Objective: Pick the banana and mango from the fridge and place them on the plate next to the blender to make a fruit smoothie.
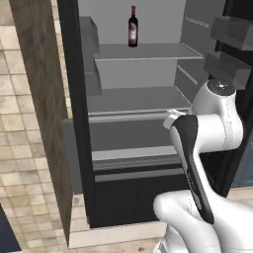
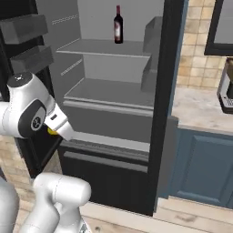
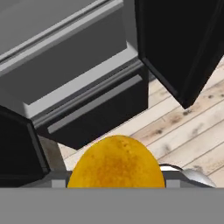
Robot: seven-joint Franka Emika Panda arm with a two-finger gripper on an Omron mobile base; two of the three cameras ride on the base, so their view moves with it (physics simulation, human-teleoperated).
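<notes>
- Fridge [image 1: 143, 94] stands open in front of the base: pale grey shelves, lower drawers, black door swung out to the side. A wine bottle [image 1: 132, 26] is upright on the upper shelf; no fruit visible on the shelves from the base views.
- Arm is folded low in front of the lower drawers, elbow up, hand pointing down toward the wood floor [image 3: 192, 127].
- Counter [image 2: 200, 107] with blue cabinet below runs to the right of the fridge; an appliance sits at the frame edge, too cropped to name. Plate and blender can't be placed from these pictures.
- Mango [image 3: 116, 162] sits right at the claw in the hand view, close to the lens; a yellow spot by the wrist [image 2: 52, 131] matches. Looks grasped, but fingertips are hidden, so grip can't be confirmed.
- Step, as judged: mango out of the fridge, carry phase. Banana not located.
- Next move calls for: lift clear of the drawer front and door, turn toward the counter, find the plate, set the mango down, then return for the banana.
</notes>
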